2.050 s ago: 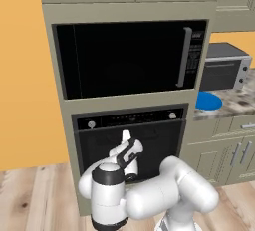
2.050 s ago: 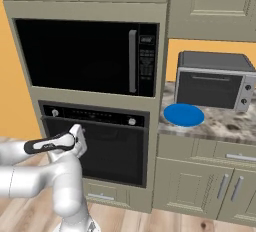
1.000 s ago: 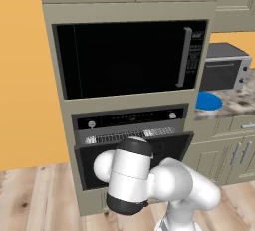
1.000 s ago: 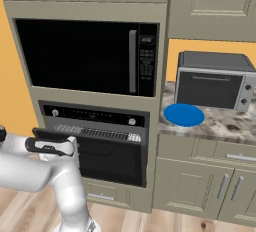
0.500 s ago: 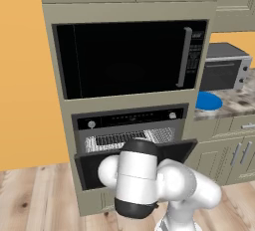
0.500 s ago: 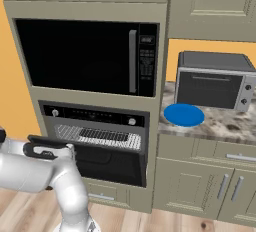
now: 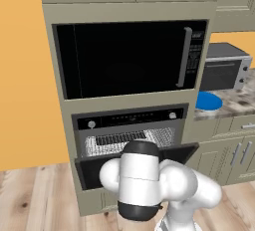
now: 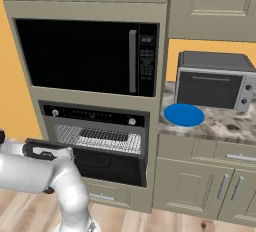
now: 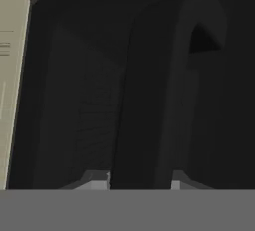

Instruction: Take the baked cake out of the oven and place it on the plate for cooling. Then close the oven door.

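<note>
So the oven sits under the big microwave, and the oven door is hanging partway down, top edge tipped out toward the robot. You can see a wire rack through the gap, but I can't spot the cake in there, too dark. Blue plate is on the counter by the toaster oven, nothing on it. The tool is clamped on the door's handle.
</note>
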You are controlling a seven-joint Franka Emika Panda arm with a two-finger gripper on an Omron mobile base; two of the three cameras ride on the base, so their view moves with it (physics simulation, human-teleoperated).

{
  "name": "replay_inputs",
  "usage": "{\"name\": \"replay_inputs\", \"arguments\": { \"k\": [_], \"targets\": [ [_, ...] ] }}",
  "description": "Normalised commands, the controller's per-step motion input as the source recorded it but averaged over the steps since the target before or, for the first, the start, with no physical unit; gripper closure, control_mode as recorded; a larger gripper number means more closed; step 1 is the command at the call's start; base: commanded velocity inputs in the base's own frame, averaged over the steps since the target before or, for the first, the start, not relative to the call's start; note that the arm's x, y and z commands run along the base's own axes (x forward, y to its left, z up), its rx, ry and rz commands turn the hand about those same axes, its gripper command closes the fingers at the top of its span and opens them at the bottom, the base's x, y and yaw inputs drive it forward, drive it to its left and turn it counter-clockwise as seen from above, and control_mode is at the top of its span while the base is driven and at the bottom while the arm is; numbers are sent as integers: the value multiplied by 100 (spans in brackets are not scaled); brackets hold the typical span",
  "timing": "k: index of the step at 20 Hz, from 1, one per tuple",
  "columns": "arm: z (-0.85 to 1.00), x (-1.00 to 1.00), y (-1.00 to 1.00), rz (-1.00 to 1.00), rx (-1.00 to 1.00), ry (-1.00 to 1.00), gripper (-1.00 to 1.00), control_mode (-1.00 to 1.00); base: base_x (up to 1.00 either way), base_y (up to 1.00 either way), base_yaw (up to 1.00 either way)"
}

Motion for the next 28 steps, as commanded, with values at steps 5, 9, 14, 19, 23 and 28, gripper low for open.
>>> {"name": "replay_inputs", "arguments": {
  "k": [5, 9, 14, 19, 23, 28],
  "targets": [
    [1, -44, 0, 0, 1, 10, -100, -100, 0, 0, 0],
    [38, -77, 0, 0, 7, 1, -100, -100, 0, 0, 0],
    [81, -52, 0, -1, 6, 7, -100, -100, 0, 0, 0],
    [97, -32, 0, -8, 3, 8, -100, -100, 0, 0, 0],
    [90, 2, -9, -29, 1, 16, -100, -100, 0, 0, 0],
    [28, 35, -16, -40, 0, 16, -100, -100, 0, 0, 0]
  ]
}}
